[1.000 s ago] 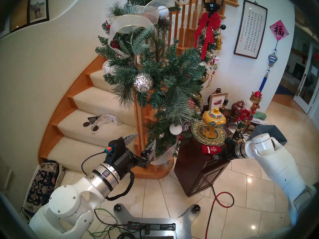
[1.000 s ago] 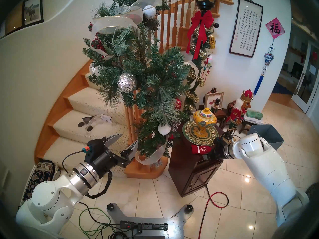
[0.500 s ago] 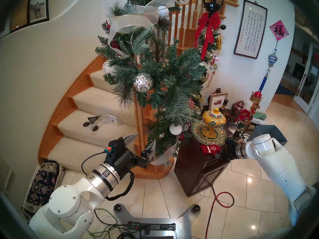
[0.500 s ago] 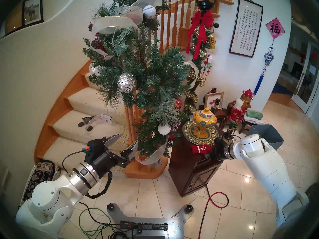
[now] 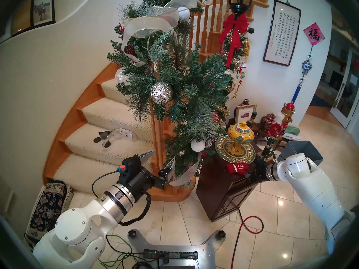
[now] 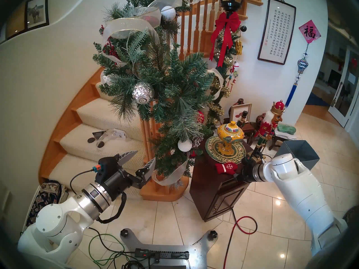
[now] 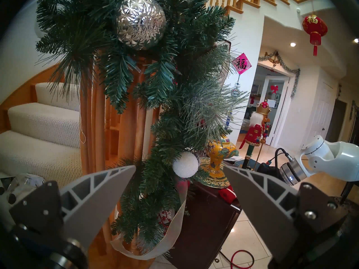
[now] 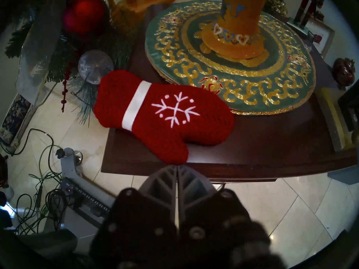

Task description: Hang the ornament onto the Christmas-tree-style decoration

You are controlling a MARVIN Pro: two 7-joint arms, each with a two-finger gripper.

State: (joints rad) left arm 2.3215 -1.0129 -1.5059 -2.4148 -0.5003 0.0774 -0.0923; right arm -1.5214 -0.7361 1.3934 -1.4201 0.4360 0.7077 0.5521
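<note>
right end effector (image 8: 177,166): fingers together, empty, below mitten thumb | red mitten ornament (image 8: 165,115): flat on surface (image 8: 252,146), frame centre | left end effector (image 7: 178,167): apart, at garland (image 7: 165,111)

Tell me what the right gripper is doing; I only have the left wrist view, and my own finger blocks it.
Observer: The right gripper is shut, its tips at the edge of the red mitten, by the thumb. I cannot tell whether they pinch any fabric.
Operator: Is the mitten off the cabinet?
Observer: No. It lies flat on the dark cabinet top, snowflake side up.
Operator: Anything crowding it?
Observer: Its finger end overlaps the rim of the green-and-gold mat.
</note>
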